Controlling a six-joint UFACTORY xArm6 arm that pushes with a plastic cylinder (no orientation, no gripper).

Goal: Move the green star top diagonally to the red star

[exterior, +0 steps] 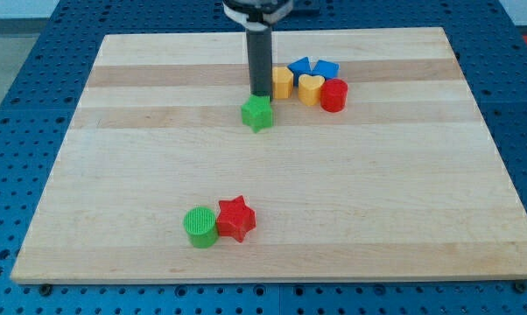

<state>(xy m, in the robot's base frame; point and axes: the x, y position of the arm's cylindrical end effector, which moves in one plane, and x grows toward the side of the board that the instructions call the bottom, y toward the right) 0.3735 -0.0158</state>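
Straight dark rod, my tip point(261, 94) touching top edge of ridged green plastic star point(257, 113), mid-board on pale wooden board point(115, 175). No jaws to open or close. Ridged red plastic star point(236, 219) well below, beside green cylinder point(200, 227).

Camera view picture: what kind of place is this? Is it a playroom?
Probably a robot lab, not a playroom. A wooden board lies on a blue table with holes, and my tip sits just above the green star.

I see the green star point(257, 113) lying flat on the far middle of the board, well apart from the red star point(236, 219) near the front, left of centre
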